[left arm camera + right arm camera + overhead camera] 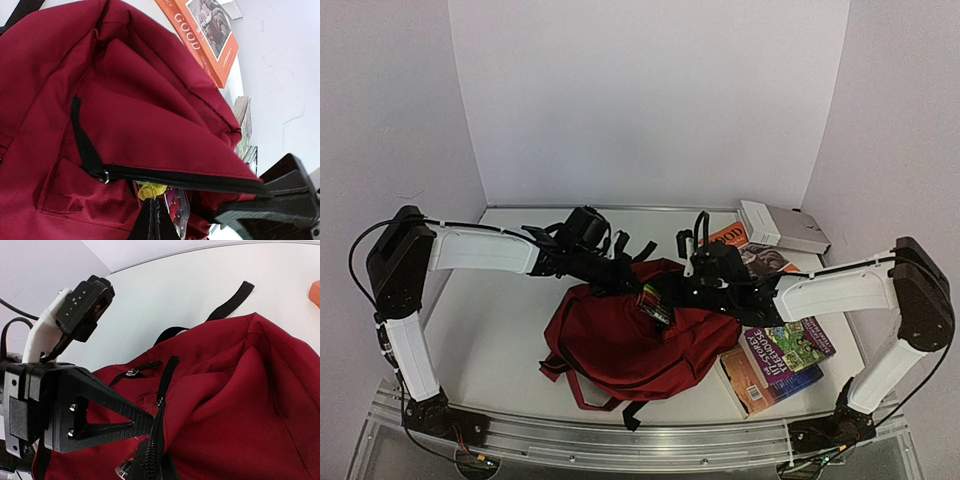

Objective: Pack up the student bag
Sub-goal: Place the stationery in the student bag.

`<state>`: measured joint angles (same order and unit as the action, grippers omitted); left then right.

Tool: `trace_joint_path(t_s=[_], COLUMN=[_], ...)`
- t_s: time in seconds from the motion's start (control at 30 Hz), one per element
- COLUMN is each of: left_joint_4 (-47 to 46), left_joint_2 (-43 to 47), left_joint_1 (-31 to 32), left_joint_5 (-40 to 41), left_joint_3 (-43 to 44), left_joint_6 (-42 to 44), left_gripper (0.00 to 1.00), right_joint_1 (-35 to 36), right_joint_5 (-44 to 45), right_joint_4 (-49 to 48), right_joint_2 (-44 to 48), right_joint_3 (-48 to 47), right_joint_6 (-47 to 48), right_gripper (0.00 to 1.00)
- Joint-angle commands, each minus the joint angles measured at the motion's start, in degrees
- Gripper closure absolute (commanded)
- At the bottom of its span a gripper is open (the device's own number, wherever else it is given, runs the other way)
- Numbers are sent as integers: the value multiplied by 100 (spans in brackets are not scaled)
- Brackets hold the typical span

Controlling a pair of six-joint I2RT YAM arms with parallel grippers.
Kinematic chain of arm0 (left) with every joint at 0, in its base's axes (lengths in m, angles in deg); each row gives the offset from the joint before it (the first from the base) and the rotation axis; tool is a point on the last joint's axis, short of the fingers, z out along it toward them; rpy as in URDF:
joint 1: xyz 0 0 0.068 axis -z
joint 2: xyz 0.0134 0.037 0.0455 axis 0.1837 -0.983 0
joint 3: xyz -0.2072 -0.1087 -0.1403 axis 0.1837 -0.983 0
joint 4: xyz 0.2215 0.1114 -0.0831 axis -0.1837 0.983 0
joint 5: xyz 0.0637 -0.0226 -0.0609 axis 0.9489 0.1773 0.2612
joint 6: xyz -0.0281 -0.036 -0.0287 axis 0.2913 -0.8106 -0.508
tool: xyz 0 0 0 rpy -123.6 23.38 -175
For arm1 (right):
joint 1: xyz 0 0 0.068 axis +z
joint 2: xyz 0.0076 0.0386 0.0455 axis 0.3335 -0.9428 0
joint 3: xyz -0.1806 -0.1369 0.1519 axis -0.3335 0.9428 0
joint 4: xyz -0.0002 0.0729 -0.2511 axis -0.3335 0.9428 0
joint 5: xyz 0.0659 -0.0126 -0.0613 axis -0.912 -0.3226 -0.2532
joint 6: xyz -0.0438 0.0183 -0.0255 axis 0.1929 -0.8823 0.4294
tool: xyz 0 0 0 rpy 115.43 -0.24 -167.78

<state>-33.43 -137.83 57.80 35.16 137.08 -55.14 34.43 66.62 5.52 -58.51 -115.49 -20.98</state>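
Nearest: left pincer point(151, 222) tips shut at black zipper edge point(190, 179); hold unclear. Right pincer point(150, 465) clamped on same edge. Dark red soft fabric student bag point(620, 345) beneath both. Best: spread mouth gently, keep zipper taut.

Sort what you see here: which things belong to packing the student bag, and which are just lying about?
Belonging to the job:
student bag
left gripper, jaws shut at the bag's zip edge
right gripper, jaws shut at the same edge

Lying about, perhaps waiting to be packed:
orange book
purple book, on a second book
white box
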Motion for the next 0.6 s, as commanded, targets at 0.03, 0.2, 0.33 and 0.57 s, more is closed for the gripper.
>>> trace_joint_path(t_s=[0.03,0.2,0.33,0.57], left_joint_4=[-591,-791,-715,-583], left_joint_2=[-363,-705,-837,-433], left_joint_1=[217,235,235,225], left_joint_5=[-128,32,471,1112], left_joint_3=[493,644,682,327], left_joint_6=[-169,-268,-303,-246], left_gripper=[100,100,100,80], right_joint_1=[43,82,89,100], right_joint_5=[0,-171,-154,498], right_joint_4=[-1088,-1193,-1225,-1099], right_joint_2=[-64,11,71,167], right_joint_3=[-473,-471,-392,-216], right_joint_6=[-211,-112,-66,-294], right_gripper=[100,100,100,100])
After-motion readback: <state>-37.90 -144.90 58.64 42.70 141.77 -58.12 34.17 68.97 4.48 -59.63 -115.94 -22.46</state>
